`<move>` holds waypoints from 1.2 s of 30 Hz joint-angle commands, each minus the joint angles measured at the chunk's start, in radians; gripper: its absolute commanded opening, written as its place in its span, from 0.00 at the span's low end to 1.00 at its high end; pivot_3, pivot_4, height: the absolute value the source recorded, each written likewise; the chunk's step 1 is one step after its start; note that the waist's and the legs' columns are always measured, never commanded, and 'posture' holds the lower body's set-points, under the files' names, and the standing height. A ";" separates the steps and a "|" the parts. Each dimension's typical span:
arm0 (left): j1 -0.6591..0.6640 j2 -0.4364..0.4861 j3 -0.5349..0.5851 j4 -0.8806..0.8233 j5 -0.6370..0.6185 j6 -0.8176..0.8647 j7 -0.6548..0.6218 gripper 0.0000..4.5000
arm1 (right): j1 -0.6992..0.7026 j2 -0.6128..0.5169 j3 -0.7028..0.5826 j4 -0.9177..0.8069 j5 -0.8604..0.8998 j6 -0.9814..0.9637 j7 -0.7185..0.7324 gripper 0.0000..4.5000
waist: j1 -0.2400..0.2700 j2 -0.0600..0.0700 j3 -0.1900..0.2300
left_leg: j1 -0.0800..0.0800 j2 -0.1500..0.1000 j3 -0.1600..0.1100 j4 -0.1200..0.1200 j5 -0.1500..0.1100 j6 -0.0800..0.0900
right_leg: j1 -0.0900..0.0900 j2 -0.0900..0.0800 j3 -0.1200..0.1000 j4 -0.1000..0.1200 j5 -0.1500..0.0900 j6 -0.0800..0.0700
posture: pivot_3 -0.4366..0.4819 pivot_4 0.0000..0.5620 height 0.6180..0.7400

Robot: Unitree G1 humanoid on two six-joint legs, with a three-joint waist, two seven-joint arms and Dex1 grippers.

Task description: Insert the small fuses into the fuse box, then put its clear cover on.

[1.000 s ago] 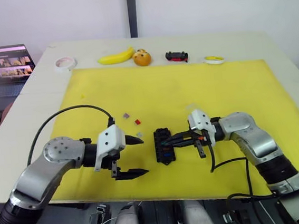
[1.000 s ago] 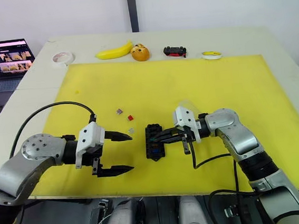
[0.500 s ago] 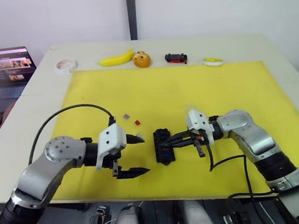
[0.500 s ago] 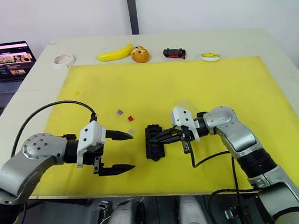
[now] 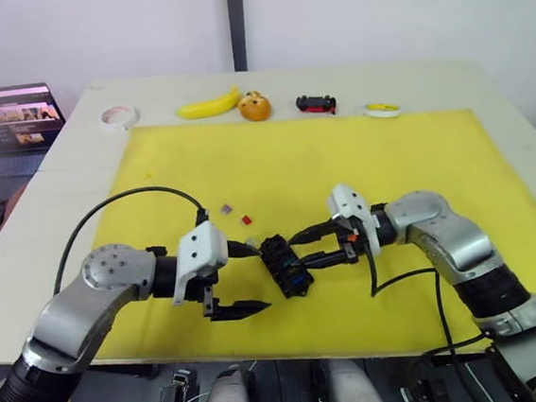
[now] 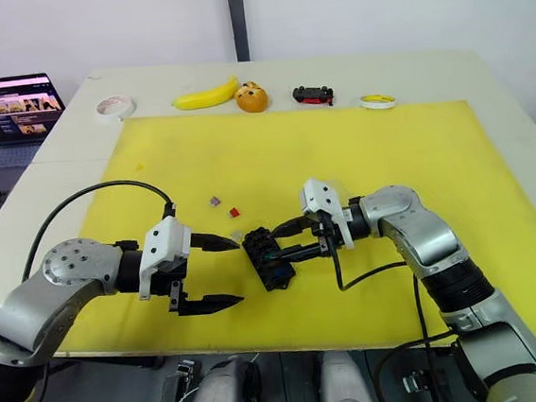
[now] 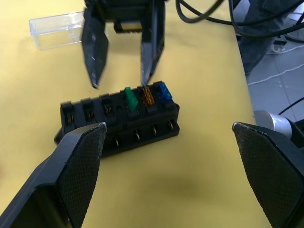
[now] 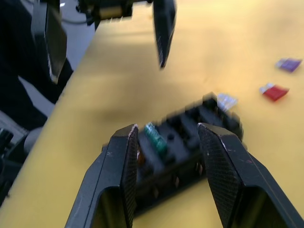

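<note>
On my far left a laptop stands at the table edge, and a tape roll lies at about 10 o'clock from the yellow mat. My left gripper is wide open and holds nothing; its upper finger points to the fuse box and almost touches it. At 12 o'clock from this gripper, three loose small fuses lie on the mat: a grey fuse, a red fuse and a pale fuse just beside the box corner. The fuse box lies a little turned on the mat, between both grippers, and in the left wrist view I see a green fuse, an amber fuse and a blue fuse standing in its slots. My right gripper is at 3 o'clock from the box, open moderately, its fingertips at the box end, nothing held. The clear cover lies behind this gripper. A banana lies at the far edge.
</note>
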 commanded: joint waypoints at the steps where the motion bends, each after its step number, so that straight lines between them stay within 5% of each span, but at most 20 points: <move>1: 0.000 0.001 0.002 -0.017 0.003 -0.019 -0.005 1.00 | -0.026 0.005 -0.037 -0.042 0.033 0.015 -0.014 0.48 | 0.000 0.000 0.000 | 0.000 0.000 0.000 0.000 0.000 0.000 | 0.000 0.000 0.000 0.000 0.000 0.000 | 0.48 0.27 0.98; 8: 0.022 0.018 0.039 -0.010 -0.002 -0.009 0.005 1.00 | -0.026 -0.004 -0.067 -0.099 0.054 0.003 -0.027 0.48 | 0.000 0.000 0.000 | 0.000 0.000 0.000 0.000 0.000 0.000 | 0.000 0.000 0.000 0.000 0.000 0.000 | 0.48 0.27 0.98; 14: 0.047 0.041 0.096 -0.008 -0.020 0.004 0.016 1.00 | -0.001 -0.018 -0.033 -0.156 0.030 -0.041 0.001 0.01 | 0.000 0.000 0.000 | 0.000 0.001 0.000 0.000 0.000 0.000 | 0.000 0.000 0.000 0.000 0.000 0.000 | 0.48 0.27 0.98; 36: 0.099 0.047 0.115 -0.044 -0.030 0.017 0.050 1.00 | -0.014 -0.032 0.116 0.017 -0.183 -0.204 0.050 0.01 | 0.000 0.000 0.000 | 0.000 0.000 0.000 0.000 0.000 0.000 | 0.000 0.000 0.000 0.000 0.000 0.000 | 0.48 0.27 0.98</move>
